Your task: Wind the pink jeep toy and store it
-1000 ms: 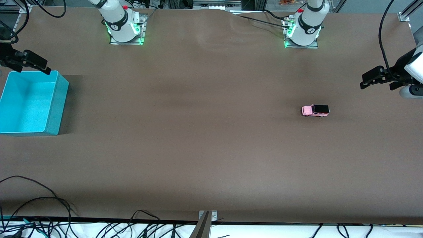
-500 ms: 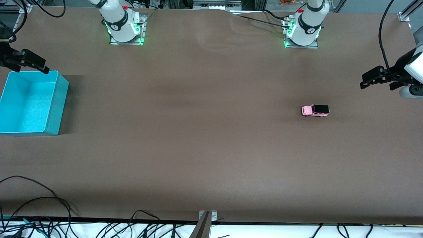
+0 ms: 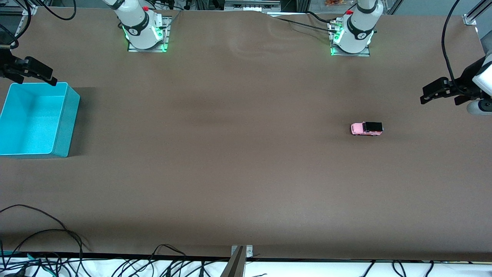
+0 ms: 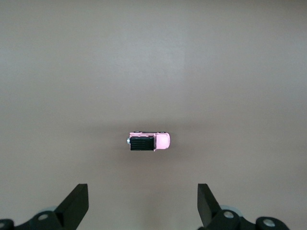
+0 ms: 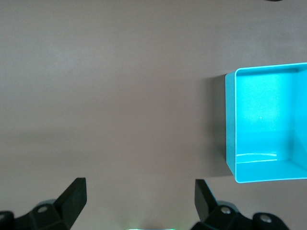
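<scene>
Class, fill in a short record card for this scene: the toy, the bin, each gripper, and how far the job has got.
toy: pink jeep toy, on its wheels on the table, toward the left arm's end
bin: turquoise bin, empty, at the right arm's end
left gripper: open, holds nothing, in the air
right gripper: open, holds nothing, beside the bin's rim
progress: toy untouched, not yet stored

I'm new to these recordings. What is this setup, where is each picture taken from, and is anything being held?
Two robot arms stand at a brown table. The wide picture is from a high camera facing them; the other two are from cameras on each arm's wrist. The left gripper hangs open over the table's left-arm end, with the pink jeep toy lying on the table close by and showing between its fingers in the left wrist view. The right gripper hangs open over the edge of the turquoise bin, which holds nothing, at the right arm's end. Nothing is held.
</scene>
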You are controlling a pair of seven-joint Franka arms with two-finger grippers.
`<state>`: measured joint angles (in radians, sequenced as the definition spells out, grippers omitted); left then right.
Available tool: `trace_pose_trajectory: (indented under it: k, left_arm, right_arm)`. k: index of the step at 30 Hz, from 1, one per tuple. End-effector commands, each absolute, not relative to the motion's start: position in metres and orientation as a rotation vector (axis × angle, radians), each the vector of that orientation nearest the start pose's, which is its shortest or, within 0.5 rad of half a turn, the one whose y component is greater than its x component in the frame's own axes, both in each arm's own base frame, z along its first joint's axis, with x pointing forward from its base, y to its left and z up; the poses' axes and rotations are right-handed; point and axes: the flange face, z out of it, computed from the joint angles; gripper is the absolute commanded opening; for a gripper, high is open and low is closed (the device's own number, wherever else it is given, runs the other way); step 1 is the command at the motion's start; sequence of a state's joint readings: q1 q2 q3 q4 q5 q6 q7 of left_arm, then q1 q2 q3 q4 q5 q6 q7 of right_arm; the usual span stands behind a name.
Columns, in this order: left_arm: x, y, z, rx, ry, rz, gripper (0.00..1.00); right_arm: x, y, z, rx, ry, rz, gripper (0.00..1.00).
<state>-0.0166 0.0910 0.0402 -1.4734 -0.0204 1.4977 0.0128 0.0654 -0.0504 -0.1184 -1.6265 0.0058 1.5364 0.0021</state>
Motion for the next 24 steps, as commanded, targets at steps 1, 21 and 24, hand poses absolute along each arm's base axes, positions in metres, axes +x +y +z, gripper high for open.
trace_pose_trajectory:
  k: [1, 21, 24]
  left_arm:
    - [0.576, 0.025, 0.606, -3.188, -0.039, 0.063, 1.00]
    - [0.585, 0.016, 0.554, -3.174, -0.031, 0.091, 1.00]
    - [0.590, 0.016, 0.545, -3.173, -0.058, 0.089, 1.00]
  right_arm:
    - [0.527, -0.032, 0.628, -3.109, 0.060, 0.063, 1.00]
    - [0.528, -0.031, 0.626, -3.109, 0.060, 0.068, 1.00]
    - [0.528, -0.031, 0.626, -3.109, 0.060, 0.068, 1.00]
